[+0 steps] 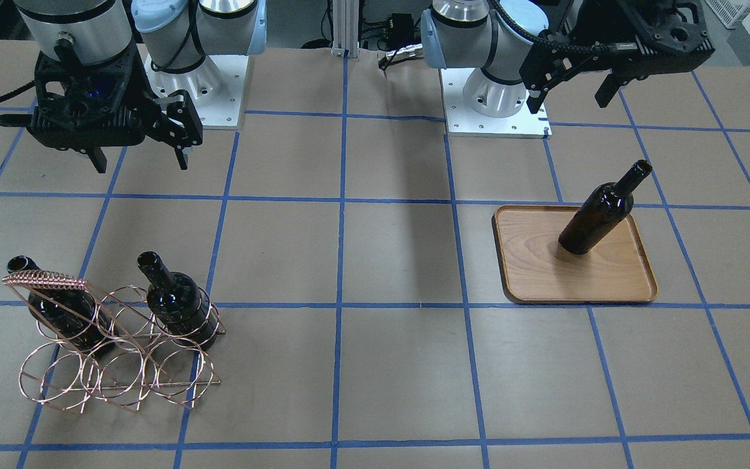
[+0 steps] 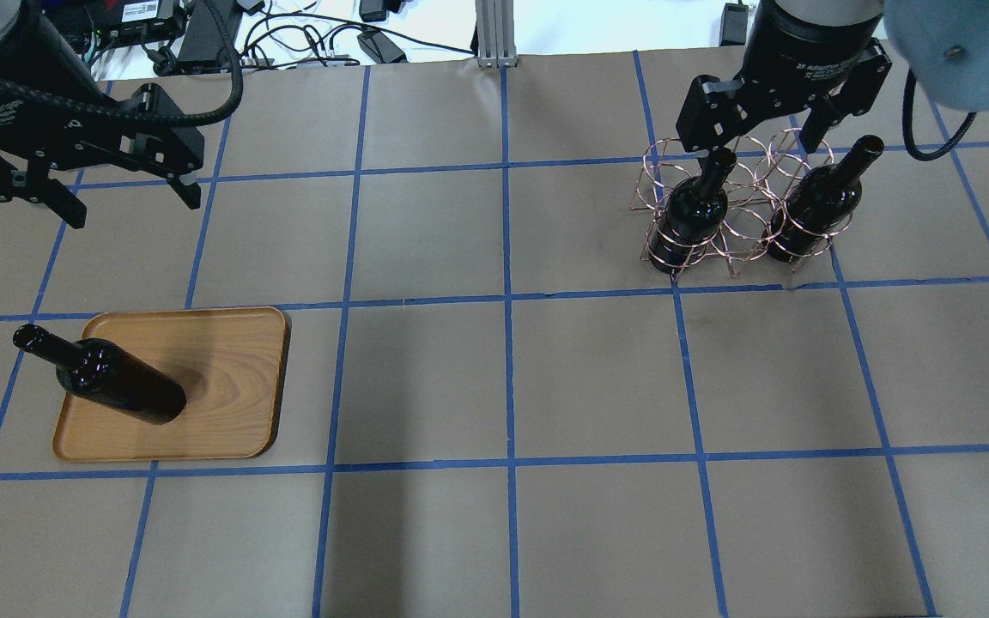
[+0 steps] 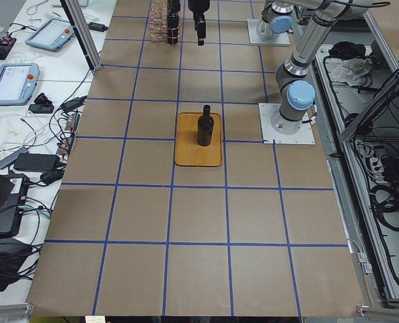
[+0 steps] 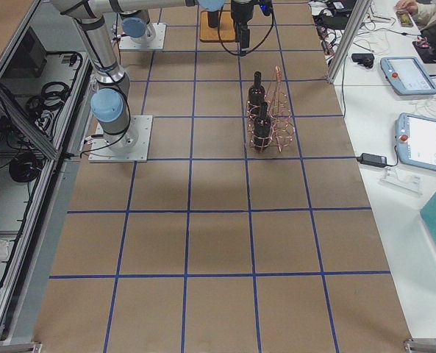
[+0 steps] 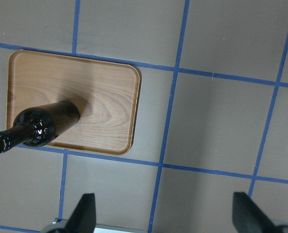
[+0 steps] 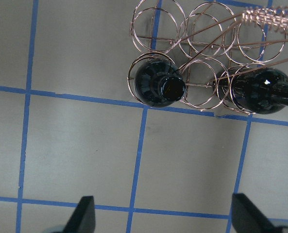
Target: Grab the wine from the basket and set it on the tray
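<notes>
One dark wine bottle [image 1: 596,215] stands upright on the wooden tray [image 1: 544,267]; the left wrist view shows the same bottle [image 5: 42,127] and tray [image 5: 105,82]. Two more bottles [image 2: 696,210] [image 2: 816,206] stand in the copper wire basket [image 1: 46,281]. In the right wrist view these are one bottle [image 6: 158,87] seen from above and another [image 6: 258,92] to its right. My left gripper [image 2: 136,211] is open and empty, raised above the tray's basket-side edge. My right gripper [image 2: 756,153] is open and empty, raised above the basket on the robot's side of it.
Blue tape lines divide the brown table into squares. The two arm bases [image 1: 492,85] [image 1: 193,85] stand at the robot's edge. Side tables with tablets [image 4: 423,140] and cables run along the far edge.
</notes>
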`<control>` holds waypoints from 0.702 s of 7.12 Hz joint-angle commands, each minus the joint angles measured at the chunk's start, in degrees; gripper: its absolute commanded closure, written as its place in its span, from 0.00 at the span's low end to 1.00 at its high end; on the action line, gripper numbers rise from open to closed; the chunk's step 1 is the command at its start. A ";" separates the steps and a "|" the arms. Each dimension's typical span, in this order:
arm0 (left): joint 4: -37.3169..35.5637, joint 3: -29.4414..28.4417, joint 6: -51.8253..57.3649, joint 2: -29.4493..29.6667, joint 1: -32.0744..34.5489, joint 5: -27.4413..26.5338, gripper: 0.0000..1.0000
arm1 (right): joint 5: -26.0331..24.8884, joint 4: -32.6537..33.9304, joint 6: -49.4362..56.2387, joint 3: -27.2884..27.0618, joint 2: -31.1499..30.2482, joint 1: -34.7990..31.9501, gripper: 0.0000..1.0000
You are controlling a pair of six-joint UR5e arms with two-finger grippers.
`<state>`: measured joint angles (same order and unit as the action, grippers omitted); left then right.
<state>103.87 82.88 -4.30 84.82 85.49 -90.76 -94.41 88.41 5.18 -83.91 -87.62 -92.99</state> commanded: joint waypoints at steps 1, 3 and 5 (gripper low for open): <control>0.10 0.00 0.00 -0.01 0.03 -0.03 0.00 | -0.16 0.00 0.09 -0.03 0.00 0.00 0.00; 0.10 0.00 0.00 -0.01 0.03 0.06 0.00 | -0.16 0.00 0.00 -0.03 0.00 0.00 0.00; 0.02 0.00 0.00 0.08 0.03 0.06 0.00 | 0.19 0.18 0.09 -0.03 0.00 0.00 0.00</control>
<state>103.95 82.88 -4.31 84.83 85.52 -90.75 -94.41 88.46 5.20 -83.93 -87.63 -92.99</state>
